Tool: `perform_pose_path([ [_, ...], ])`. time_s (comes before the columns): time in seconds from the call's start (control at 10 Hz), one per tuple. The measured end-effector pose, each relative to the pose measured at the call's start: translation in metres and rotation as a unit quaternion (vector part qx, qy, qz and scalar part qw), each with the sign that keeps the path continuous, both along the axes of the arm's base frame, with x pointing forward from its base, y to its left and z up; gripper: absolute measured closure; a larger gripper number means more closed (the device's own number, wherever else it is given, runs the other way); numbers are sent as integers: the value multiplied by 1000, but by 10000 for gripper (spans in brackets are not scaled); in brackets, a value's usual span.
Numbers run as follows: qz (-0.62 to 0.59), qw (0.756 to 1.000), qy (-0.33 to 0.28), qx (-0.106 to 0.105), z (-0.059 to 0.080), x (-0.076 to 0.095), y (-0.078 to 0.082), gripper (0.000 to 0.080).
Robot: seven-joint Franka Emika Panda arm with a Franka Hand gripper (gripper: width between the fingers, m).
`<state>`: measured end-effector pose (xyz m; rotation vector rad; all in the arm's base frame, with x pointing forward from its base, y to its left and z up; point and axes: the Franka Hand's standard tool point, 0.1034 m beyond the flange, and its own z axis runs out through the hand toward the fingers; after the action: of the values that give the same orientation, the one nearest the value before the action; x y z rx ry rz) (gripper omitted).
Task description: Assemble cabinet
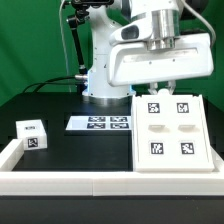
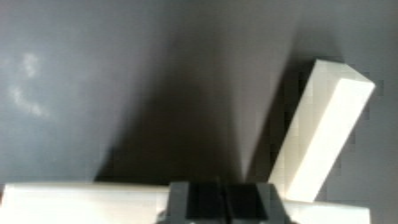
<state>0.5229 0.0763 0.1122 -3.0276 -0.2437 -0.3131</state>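
The cabinet (image 1: pixel 170 132) is a large white box body standing on the black table at the exterior view's right, with four tagged panels facing the exterior camera. My gripper (image 1: pixel 162 91) is at its top edge. In the wrist view the gripper (image 2: pixel 224 196) has its two dark fingers pressed together with nothing visible between them. A white surface (image 2: pixel 80 203) lies beside the fingers, and I cannot tell which part it is. A long white bar-shaped edge (image 2: pixel 324 125) runs slantwise past them.
A small white tagged cube (image 1: pixel 32 135) sits at the exterior view's left. The marker board (image 1: pixel 100 123) lies in the middle in front of the robot base (image 1: pixel 100 75). A white rail (image 1: pixel 90 182) borders the table's front and left.
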Motion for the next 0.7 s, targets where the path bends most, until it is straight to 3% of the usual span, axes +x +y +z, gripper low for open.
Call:
perform_pose_path([
  [0.3,3,1000,6,3,10,10,4,798],
  [0.7,5,1000,23,4,13,12,4,798],
])
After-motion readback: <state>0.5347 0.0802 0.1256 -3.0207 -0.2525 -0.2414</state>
